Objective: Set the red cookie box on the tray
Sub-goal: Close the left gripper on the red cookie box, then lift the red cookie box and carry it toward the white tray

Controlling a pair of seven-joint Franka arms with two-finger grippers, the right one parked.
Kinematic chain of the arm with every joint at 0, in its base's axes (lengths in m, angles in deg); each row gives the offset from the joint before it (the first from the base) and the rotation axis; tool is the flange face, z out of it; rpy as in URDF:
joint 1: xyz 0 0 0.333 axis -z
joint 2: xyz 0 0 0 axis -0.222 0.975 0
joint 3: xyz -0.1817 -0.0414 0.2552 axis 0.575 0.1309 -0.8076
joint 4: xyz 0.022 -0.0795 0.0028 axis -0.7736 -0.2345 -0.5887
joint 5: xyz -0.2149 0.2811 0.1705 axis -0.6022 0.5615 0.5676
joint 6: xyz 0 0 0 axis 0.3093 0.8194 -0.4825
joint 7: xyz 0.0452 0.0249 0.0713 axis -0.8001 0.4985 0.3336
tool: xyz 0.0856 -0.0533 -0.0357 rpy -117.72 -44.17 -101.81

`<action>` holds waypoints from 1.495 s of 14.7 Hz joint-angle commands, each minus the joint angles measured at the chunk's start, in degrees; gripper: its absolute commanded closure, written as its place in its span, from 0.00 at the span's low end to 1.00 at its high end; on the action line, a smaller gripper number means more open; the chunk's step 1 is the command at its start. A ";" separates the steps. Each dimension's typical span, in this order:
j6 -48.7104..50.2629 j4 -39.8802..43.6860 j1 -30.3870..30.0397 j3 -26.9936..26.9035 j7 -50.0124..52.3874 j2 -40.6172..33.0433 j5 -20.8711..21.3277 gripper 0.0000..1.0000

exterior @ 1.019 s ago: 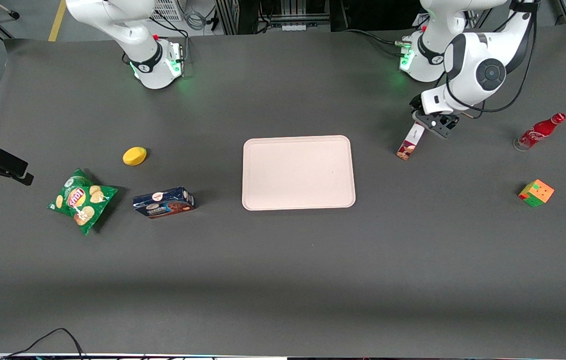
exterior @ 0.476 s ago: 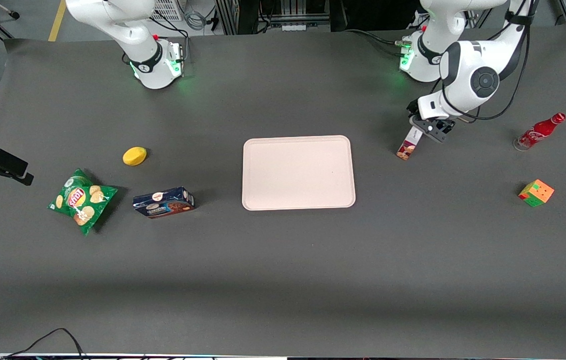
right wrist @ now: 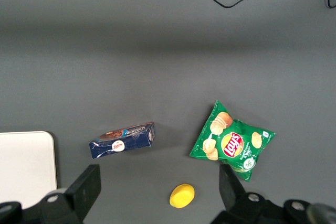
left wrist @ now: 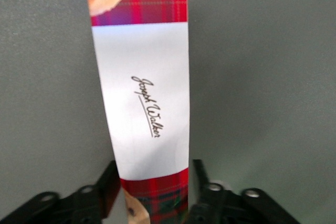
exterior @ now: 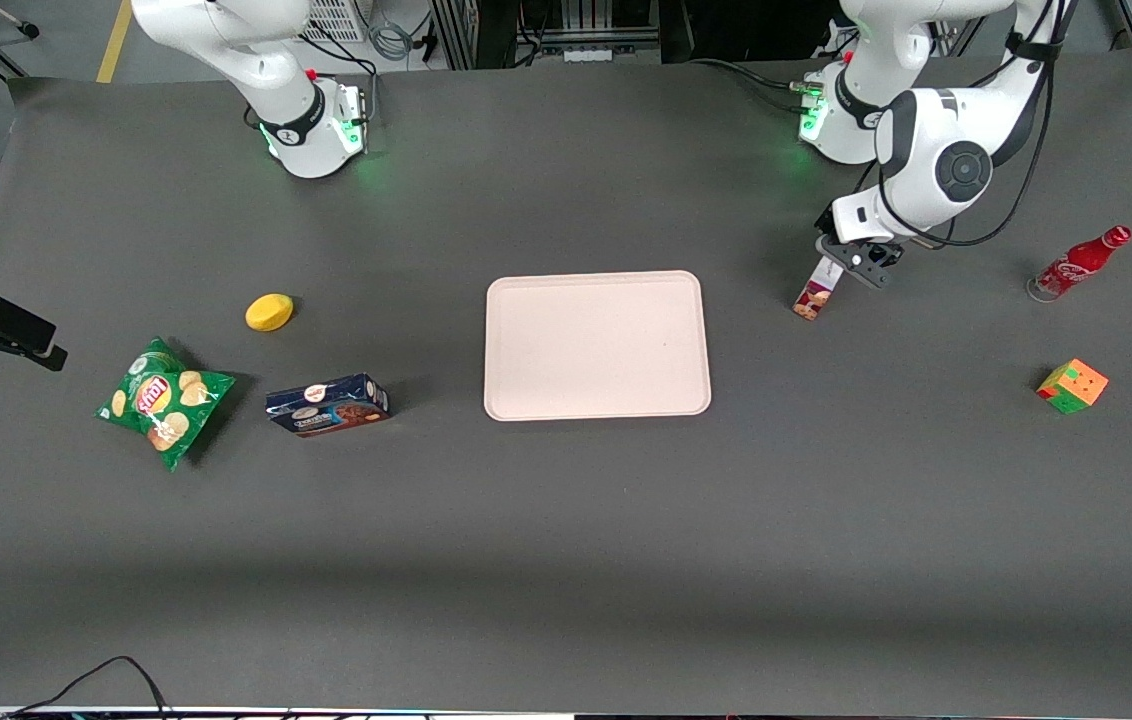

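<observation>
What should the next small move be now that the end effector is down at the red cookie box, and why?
Probably close the fingers. The left arm's end effector straddles one end of the long dark-red cardboard cookie box, a black finger on each side with a sliver of gap showing. The box lies on the table, apart from the pale pinkish-beige rectangular tray, so grip before lifting.
</observation>
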 commanded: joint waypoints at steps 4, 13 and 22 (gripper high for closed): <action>-2.49 -3.70 0.74 0.34 0.33 -2.67 -0.99 1.00; 12.87 15.35 -0.22 -0.19 0.94 -4.60 0.41 1.00; 43.36 45.57 -3.65 -0.28 7.27 -4.43 5.07 1.00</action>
